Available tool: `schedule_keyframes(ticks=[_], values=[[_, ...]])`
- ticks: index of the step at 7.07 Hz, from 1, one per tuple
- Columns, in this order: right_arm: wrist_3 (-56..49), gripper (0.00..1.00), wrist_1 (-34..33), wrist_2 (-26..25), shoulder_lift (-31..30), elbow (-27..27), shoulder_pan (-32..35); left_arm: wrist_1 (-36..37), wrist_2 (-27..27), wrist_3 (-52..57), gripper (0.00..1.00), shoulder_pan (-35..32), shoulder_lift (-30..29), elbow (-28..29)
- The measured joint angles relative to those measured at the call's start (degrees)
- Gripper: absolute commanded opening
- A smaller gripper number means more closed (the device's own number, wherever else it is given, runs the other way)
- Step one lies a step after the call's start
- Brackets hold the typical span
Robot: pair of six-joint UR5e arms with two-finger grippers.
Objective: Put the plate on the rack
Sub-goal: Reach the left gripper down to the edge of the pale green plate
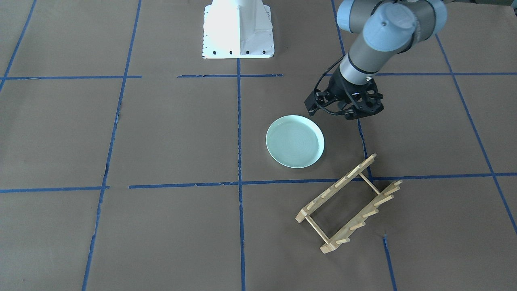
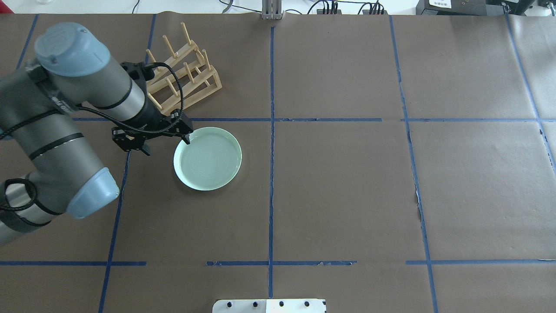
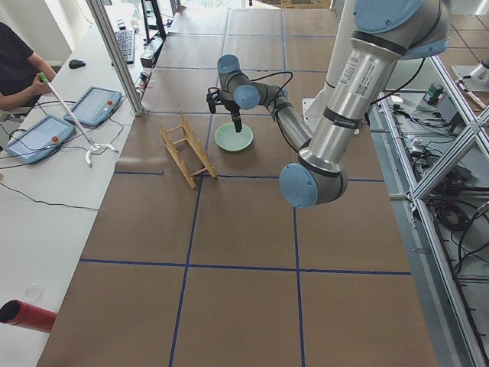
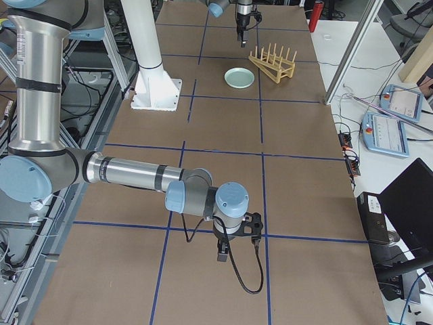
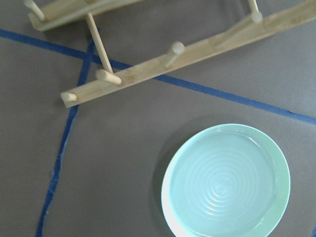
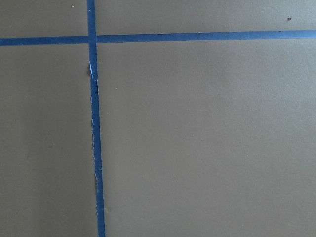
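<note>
The pale mint-green plate [image 1: 295, 141] lies flat on the brown table, also in the overhead view [image 2: 207, 158] and the left wrist view [image 5: 226, 180]. The light-wood rack [image 1: 337, 184] stands empty on the far side of the plate from the robot [image 2: 195, 89] [image 5: 197, 52]. My left gripper [image 2: 167, 145] is open and empty, hanging above the table at the plate's left rim [image 1: 333, 113], one fingertip [image 2: 187, 140] over the rim. My right gripper [image 4: 237, 245] shows only in the exterior right view, low over the table far from the plate; it is open.
The robot's white base [image 1: 238, 30] stands at the table's near edge. Blue tape lines cross the brown table cover. An operators' desk with tablets [image 3: 46, 134] runs along the table's far side. A red cylinder [image 3: 27, 315] lies there.
</note>
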Motion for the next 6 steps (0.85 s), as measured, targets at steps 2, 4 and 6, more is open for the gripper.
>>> schedule_keyframes(ticks=[2, 4, 6], values=[[0.0, 1.00, 0.0, 0.0, 0.0, 0.0, 0.0, 1.7, 4.7, -0.5, 1.00, 3.6, -9.6, 10.8], [0.0, 1.00, 0.0, 0.0, 0.0, 0.0, 0.0, 1.4, 9.2, -0.2, 0.96, 6.6, -14.5, 18.5], [0.0, 1.00, 0.0, 0.0, 0.0, 0.1, 0.0, 0.0, 11.7, 0.0, 0.82, 9.2, -15.8, 22.1]])
